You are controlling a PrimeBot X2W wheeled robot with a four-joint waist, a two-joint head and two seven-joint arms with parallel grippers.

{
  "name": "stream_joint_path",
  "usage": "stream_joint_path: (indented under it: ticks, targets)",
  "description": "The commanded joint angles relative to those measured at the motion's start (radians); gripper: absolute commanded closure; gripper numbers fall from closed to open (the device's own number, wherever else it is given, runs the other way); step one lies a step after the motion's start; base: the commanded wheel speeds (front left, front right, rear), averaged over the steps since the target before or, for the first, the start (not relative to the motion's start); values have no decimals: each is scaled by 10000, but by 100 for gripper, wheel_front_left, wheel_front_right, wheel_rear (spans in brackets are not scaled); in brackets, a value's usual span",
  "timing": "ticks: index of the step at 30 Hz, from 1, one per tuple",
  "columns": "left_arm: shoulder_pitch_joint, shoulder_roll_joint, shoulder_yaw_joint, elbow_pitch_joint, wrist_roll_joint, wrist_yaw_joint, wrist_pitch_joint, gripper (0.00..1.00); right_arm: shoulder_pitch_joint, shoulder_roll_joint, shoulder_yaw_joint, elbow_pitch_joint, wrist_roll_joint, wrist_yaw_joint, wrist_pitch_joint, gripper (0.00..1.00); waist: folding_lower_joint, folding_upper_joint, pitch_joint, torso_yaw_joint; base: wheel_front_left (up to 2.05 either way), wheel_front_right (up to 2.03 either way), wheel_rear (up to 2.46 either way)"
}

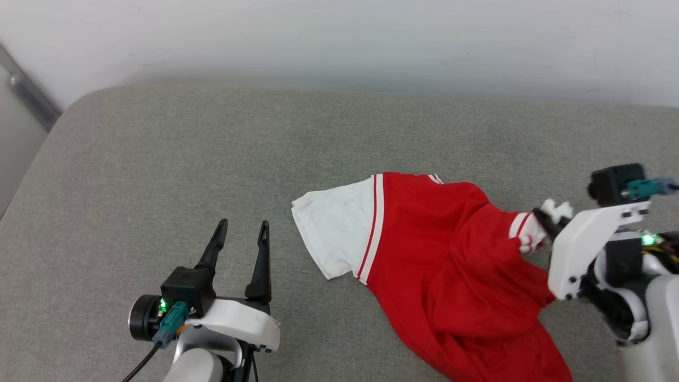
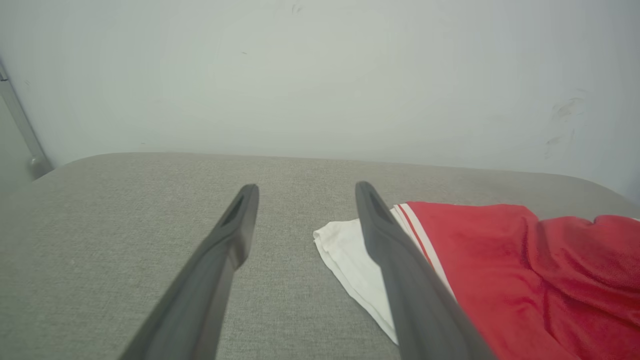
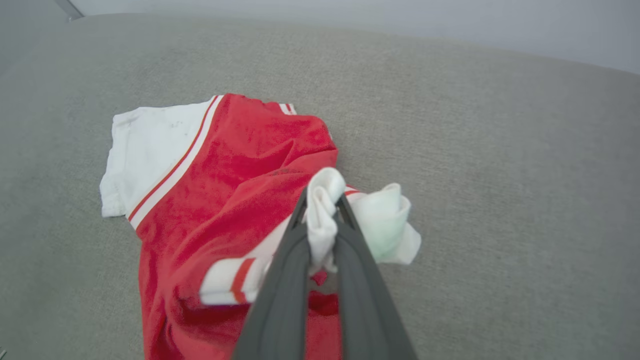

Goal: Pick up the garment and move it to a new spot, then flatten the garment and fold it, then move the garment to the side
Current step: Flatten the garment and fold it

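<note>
Bright, even, diffuse light, without glare. Faint soft shadows lie under the left gripper [image 1: 243, 227] and in the garment [image 1: 451, 254] folds just beside the right gripper [image 1: 543, 217]. In the wrist views, the fingers [image 2: 400, 280] blur toward the bottom edge, and the surface [image 2: 150, 200] rim beyond them bows from wide-angle distortion.

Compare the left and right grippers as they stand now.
The left gripper is open; the right gripper is shut on the garment. The left gripper holds nothing and stands beside the flat white sleeve; the right gripper pinches the bunched sleeve. Both have long dark fingers over the grey cushion.
</note>
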Motion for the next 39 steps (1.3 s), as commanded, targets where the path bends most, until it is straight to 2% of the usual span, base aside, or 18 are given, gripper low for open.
stream_joint_path:
  ticks: [1, 8, 12, 16, 17, 18, 19, 24, 29, 39]
  targets:
    - [-92, -27, 19, -26, 68, -13, -24, 0, -234, -90, -470, -191, -211, -3, -270, 100, 0, 0, 4, -72, 0, 0, 0]
    - [-131, -78, 96, -31, 169, -124, -25, 0, -42, 322, -3212, 170, -950, -3, -1046, 100, 0, 0, 115, -203, 0, 0, 0]
    - [-158, -113, 117, 5, 191, -186, -25, 0, 459, 629, -4694, 1256, -1138, -2, -1451, 100, 0, 0, 199, -186, 0, 0, 0]
    - [-184, -121, 164, 65, 230, -228, -25, 0, 781, 867, -5595, 2638, -1229, -3, -2309, 100, 0, 0, 252, -177, 0, 0, 0]
    - [-170, -114, 187, 78, 243, -229, -25, 0, 762, 901, -5772, 2951, -1216, -3, -2595, 65, 0, 0, 249, -192, 0, 0, 0]
    - [-159, -104, 206, 96, 254, -228, -25, 0, 746, 937, -5912, 3266, -1236, -3, -2844, 7, 0, 0, 241, -208, 0, 0, 0]
    - [-154, -94, 221, 100, 256, -232, -25, 0, 712, 973, -5995, 3539, -1275, -3, -3152, 0, 0, 0, 230, -220, 0, 0, 0]
    - [-46, -23, 276, 154, 263, -211, -25, 0, 438, 956, -5744, 3974, -1124, -3, -4989, 0, 0, 0, 27, -300, 0, 0, 0]
    - [157, 40, 343, 178, 210, -100, -25, 0, 559, 827, -4906, 3361, -1229, -3, -6444, 0, 0, 0, -340, -368, 0, 0, 0]
    - [623, 236, 484, 60, 147, 172, 104, 0, 1816, 970, -2923, 1247, -1542, -3, -7371, 0, 0, 0, -1072, -381, 0, 0, 0]
